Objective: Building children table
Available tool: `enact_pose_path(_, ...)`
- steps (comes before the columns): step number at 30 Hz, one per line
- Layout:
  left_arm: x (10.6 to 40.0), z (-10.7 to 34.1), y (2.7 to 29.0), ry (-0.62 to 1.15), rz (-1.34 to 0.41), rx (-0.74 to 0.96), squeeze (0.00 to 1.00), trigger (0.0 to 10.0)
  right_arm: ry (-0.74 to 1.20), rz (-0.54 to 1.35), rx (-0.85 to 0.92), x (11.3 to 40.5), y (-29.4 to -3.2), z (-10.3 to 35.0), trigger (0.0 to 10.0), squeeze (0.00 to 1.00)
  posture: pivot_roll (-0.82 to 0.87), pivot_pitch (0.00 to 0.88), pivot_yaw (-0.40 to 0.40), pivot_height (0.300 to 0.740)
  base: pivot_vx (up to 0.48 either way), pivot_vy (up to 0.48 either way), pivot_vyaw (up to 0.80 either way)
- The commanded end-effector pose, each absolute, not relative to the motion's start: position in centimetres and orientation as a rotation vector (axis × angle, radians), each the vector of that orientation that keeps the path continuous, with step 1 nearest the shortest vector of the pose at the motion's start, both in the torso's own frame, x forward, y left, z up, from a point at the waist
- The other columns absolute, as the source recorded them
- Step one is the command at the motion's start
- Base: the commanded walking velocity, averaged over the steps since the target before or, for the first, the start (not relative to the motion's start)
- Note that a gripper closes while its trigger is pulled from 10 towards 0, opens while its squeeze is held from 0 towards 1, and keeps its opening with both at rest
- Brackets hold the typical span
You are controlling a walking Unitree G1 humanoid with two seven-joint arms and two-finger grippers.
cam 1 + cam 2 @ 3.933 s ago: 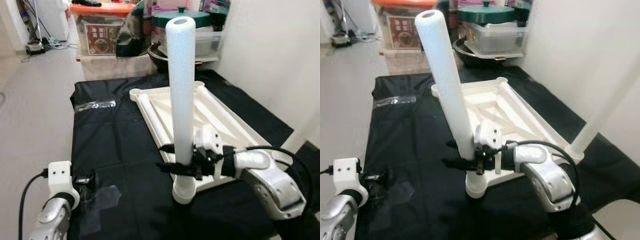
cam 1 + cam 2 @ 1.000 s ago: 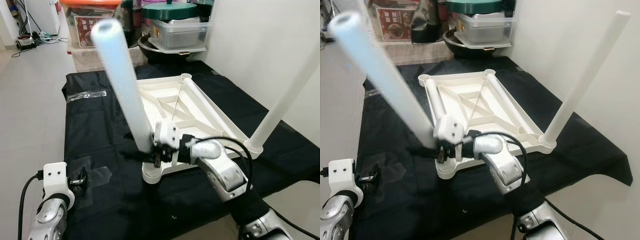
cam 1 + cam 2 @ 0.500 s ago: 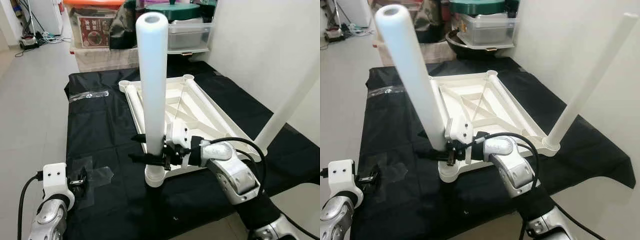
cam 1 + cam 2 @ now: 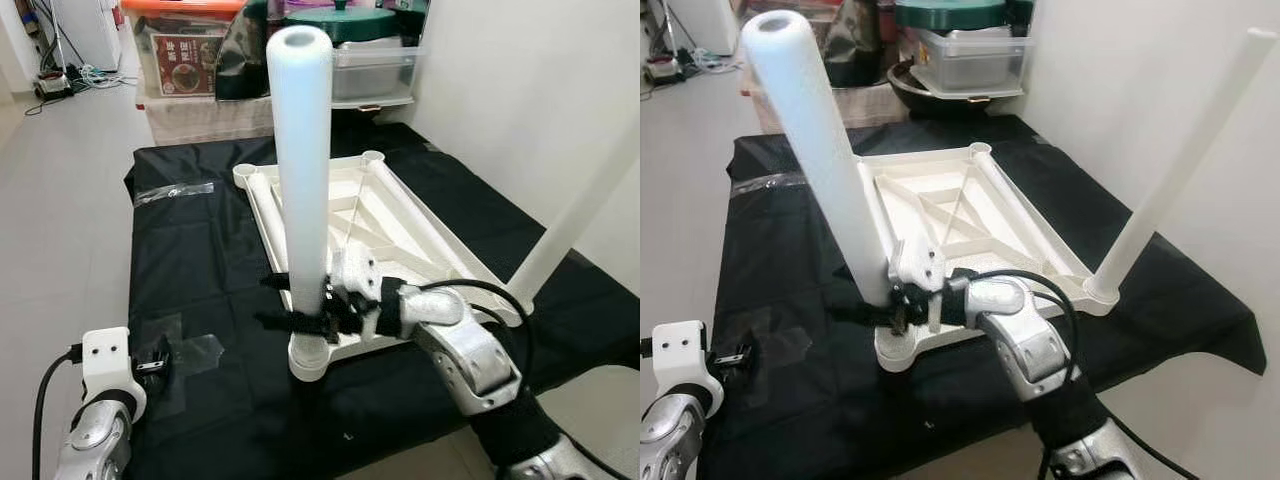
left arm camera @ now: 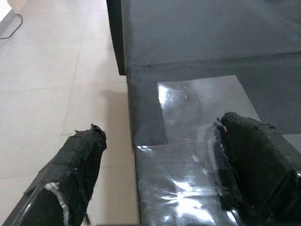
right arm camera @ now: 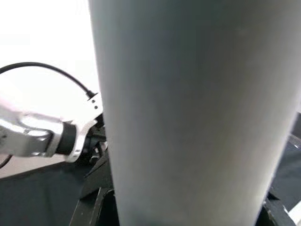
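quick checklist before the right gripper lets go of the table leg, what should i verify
1. Right gripper clamped on the table leg: ok.
2. Leg upright over the near left corner socket of the upturned tabletop: ok.
3. Leg fully seated or locked in that socket: cannot tell.
4. Second leg standing in the near right corner: ok, though it tilts.
5. Left gripper open and clear of the work, over the plastic film at the black cloth's edge: ok.
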State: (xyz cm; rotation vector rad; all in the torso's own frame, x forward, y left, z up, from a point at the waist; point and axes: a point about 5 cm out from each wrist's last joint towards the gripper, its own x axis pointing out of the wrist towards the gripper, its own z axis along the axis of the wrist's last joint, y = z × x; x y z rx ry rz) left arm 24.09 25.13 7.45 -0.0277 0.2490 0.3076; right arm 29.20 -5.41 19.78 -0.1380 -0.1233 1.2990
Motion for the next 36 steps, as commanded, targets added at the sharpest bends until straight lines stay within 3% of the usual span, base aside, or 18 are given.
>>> enact_pose_path(1, 23.6, 6.5, 25.2, 0.299, 0.316, -0.031, 0.00, 10.0, 0.035, 1.175, -0.088, 30.0, -5.2, 16.8, 0.0, 0.00, 0.04, 0.000, -0.092, 0.740, 0.000, 0.000, 0.00)
enact_pose_path(9, 23.5, 6.5, 25.5, 0.301, 0.319, -0.025, 0.00, 10.0, 0.071, 1.181, -0.050, 28.8, -5.4, 15.9, 0.0, 0.00, 0.03, 0.000, -0.081, 0.740, 0.000, 0.000, 0.00)
enact_pose_path(16, 23.7, 6.6, 25.6, 0.297, 0.315, -0.021, 0.00, 10.0, -0.027, 1.356, -0.224, 27.5, -6.1, 16.2, 0.0, 0.00, 0.03, 0.000, -0.071, 0.740, 0.000, 0.000, 0.00)
enact_pose_path(21, 23.8, 6.6, 25.6, 0.297, 0.315, -0.024, 0.00, 10.0, -0.042, 1.419, -0.243, 27.5, -6.2, 16.6, 0.0, 0.00, 0.03, 0.000, -0.071, 0.740, 0.000, 0.000, 0.00)
enact_pose_path(28, 23.6, 6.7, 25.8, 0.296, 0.324, -0.033, 0.00, 10.0, 0.010, 1.565, -0.036, 27.9, -6.1, 17.9, 0.0, 0.00, 0.05, 0.000, -0.084, 0.740, 0.000, 0.000, 0.00)
enact_pose_path(36, 23.4, 6.6, 26.0, 0.301, 0.329, -0.033, 0.00, 10.0, 0.026, 1.645, -0.024, 27.8, -6.3, 17.8, 0.0, 0.00, 0.05, 0.000, -0.088, 0.740, 0.000, 0.000, 0.00)
